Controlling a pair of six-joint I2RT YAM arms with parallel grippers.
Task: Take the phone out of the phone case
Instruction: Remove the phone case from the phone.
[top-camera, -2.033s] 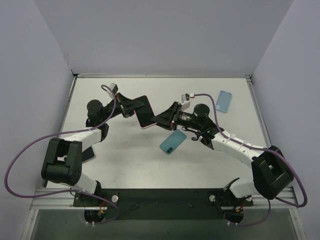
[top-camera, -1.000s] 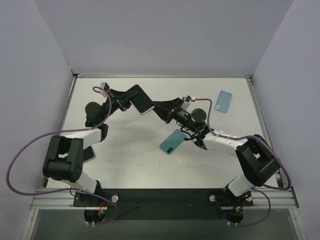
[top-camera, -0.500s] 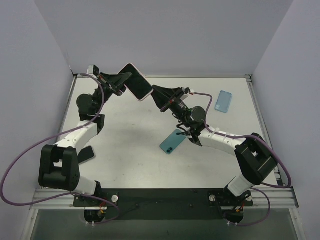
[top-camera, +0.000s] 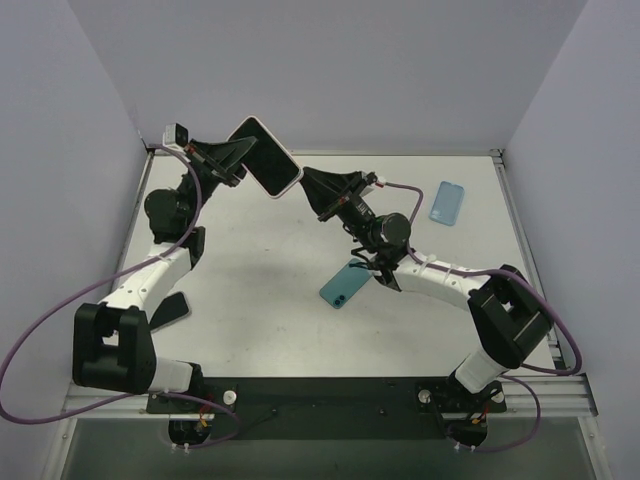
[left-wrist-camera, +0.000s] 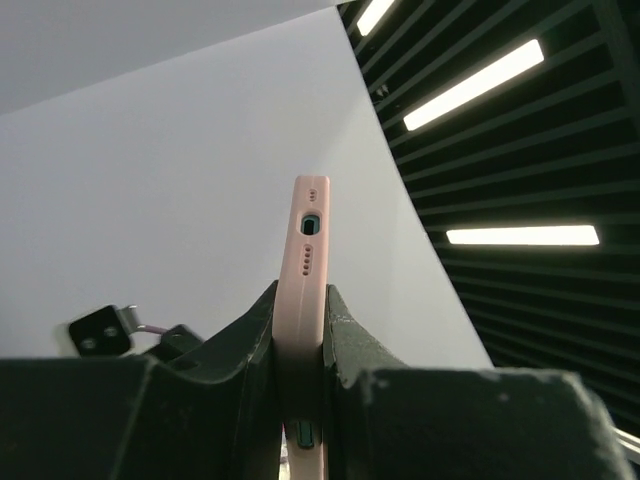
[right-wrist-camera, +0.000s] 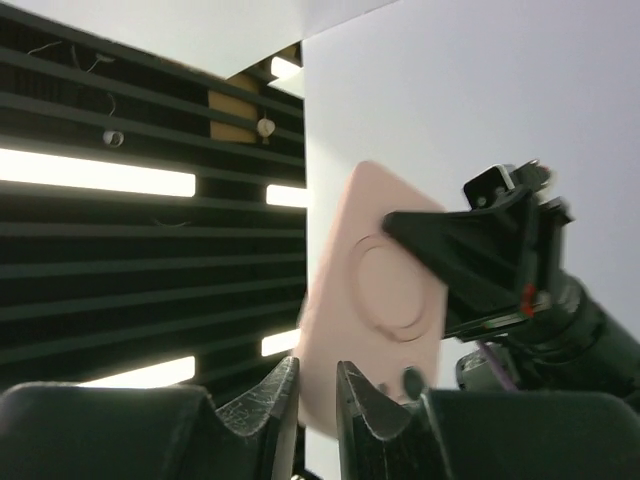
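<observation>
Clamped the pink case (left-wrist-camera: 307, 225) edge-on in the left gripper (left-wrist-camera: 300, 310), jaws narrowed to the thickness of the case and gripping both faces. Brought the right gripper (right-wrist-camera: 318, 385) to the lower corner of the case with jaws almost together; could not confirm a pinch on the lip. Held the phone (top-camera: 263, 156) still seated in the case, screen up, at upper left of the overhead frame and well above the table (top-camera: 250, 280).

Raised and swung from mid-frame to that position within the last two seconds, both arms moving together. Judged as repositioning for a peel: no separation of phone and case yet. Left a teal phone (top-camera: 345, 284) lying on the table below the right arm.
</observation>
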